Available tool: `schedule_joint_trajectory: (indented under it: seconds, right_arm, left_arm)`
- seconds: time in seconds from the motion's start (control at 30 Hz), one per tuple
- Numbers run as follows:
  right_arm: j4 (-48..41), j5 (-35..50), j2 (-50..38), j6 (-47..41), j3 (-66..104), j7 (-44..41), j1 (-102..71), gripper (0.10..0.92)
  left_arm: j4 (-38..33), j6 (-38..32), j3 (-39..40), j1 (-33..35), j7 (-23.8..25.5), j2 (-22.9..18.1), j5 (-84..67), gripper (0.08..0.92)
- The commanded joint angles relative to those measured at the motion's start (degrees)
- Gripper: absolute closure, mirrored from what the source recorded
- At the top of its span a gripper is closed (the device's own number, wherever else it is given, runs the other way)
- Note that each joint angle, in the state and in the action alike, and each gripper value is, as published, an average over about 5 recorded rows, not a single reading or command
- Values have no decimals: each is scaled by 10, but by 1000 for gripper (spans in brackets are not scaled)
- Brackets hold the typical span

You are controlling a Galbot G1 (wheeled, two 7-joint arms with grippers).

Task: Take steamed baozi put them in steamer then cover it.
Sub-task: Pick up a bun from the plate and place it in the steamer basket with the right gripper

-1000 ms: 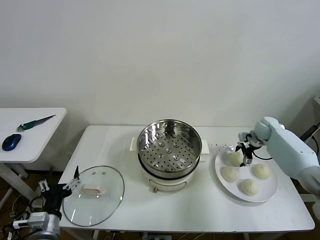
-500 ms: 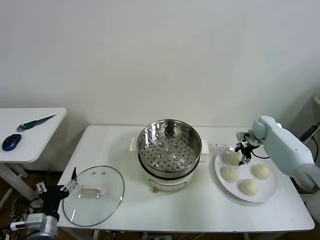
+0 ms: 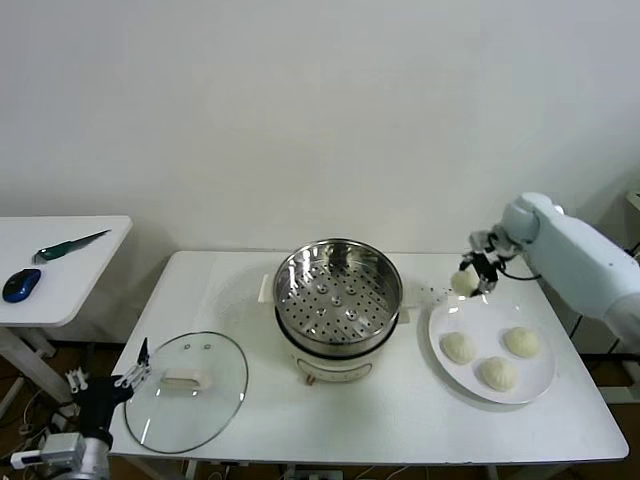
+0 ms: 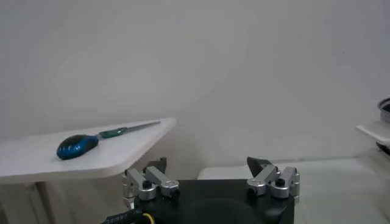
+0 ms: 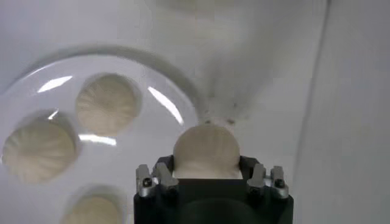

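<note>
My right gripper (image 3: pixel 472 274) is shut on one cream-white baozi (image 3: pixel 463 282) and holds it in the air above the far left rim of the white plate (image 3: pixel 470 377), right of the steamer (image 3: pixel 338 288). In the right wrist view the baozi (image 5: pixel 205 151) sits between my fingers. Three baozi lie on the plate (image 3: pixel 459 347) (image 3: pixel 521 341) (image 3: pixel 499 373). The steel steamer basket is empty on its white pot base. The glass cover (image 3: pixel 188 389) lies flat at the table's front left. My left gripper (image 3: pixel 128 376) is open, raised by the table's left edge beside the cover.
A side table (image 3: pixel 70 265) at the left holds a blue mouse (image 3: pixel 22 284) and a green-handled tool (image 3: pixel 70 246). The wall stands close behind the table. Bare tabletop lies in front of the steamer.
My right gripper has lifted one baozi off the plate and moved it up and slightly left. My left arm has shifted a little sideways at the table's left edge.
</note>
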Motion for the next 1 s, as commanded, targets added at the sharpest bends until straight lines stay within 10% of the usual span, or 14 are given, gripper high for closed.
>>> schedule_joint_trajectory:
  seconds: [0.03,0.37,1.0]
  right_arm:
    - [66,92,16,46,-163,-7,174,330]
    - [180,49,130,116,-174,-5,211,326]
    - [174,-330,216,253,-69,49,-7,321]
  left_arm:
    - [-4,3,0,8,0,0,-12,177]
    - [-11,3,21,21,-1,-2,-8,177]
    - [-13,1,9,35,-3,3,-20,177]
